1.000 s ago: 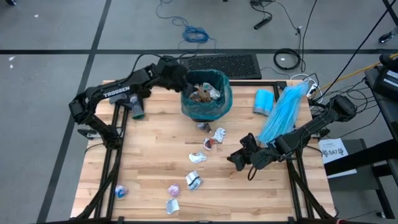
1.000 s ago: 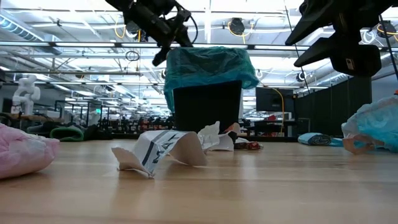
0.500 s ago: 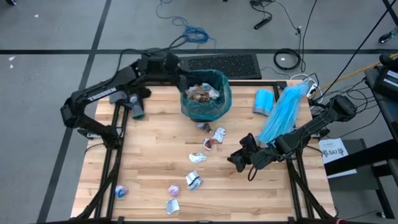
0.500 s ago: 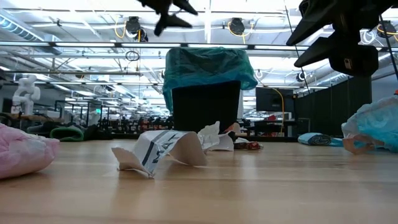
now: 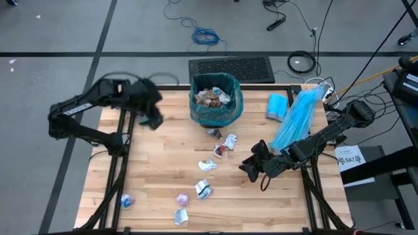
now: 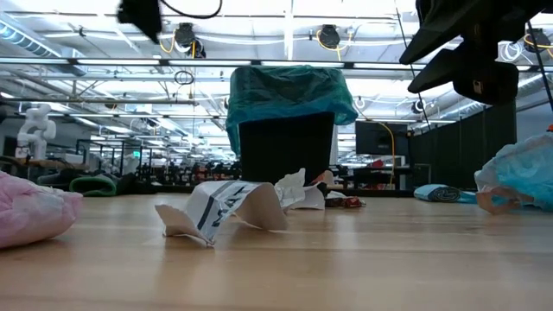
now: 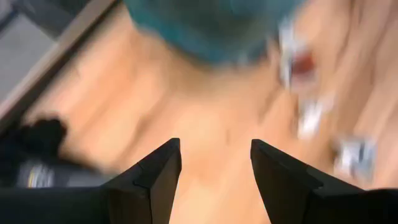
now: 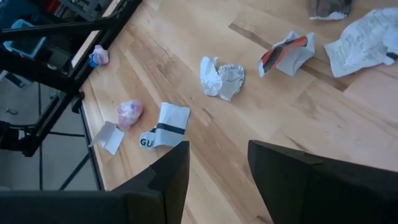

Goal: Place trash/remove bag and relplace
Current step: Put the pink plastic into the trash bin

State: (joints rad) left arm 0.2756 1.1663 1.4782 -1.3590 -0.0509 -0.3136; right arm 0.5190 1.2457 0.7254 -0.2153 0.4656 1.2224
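At the far middle of the pale butcher-block table (image 5: pixel 163 163) stands the black square bin (image 6: pixel 287 147), lined with the dark teal bag (image 5: pixel 232 108), a crinkly, translucent film folded down over the rim like a skirt. Inside lie brown paper wads and pale wrappers heaped near the top. More trash (image 5: pixel 204 190) is strewn on the planks nearer the front: a creased white wrapper with a dark stripe (image 8: pixel 163 129), a crumpled white wad (image 8: pixel 221 78), a pink ball (image 8: pixel 129 112), a torn piece with an orange edge (image 8: pixel 286 54).

Left of the bin, above the table's left edge, hangs the left gripper (image 5: pixel 151 112), its two flat dark fingers (image 7: pixel 158 177) spread apart with nothing between them. Right gripper (image 5: pixel 250 167) hovers over the table's right half, near the scattered scraps, fingers (image 8: pixel 168 177) parted and empty. Beside it a paler sky-blue plastic bag (image 5: pixel 295 121) lies long and rumpled along the right edge, with a blue roll (image 5: pixel 277 106) next to it.
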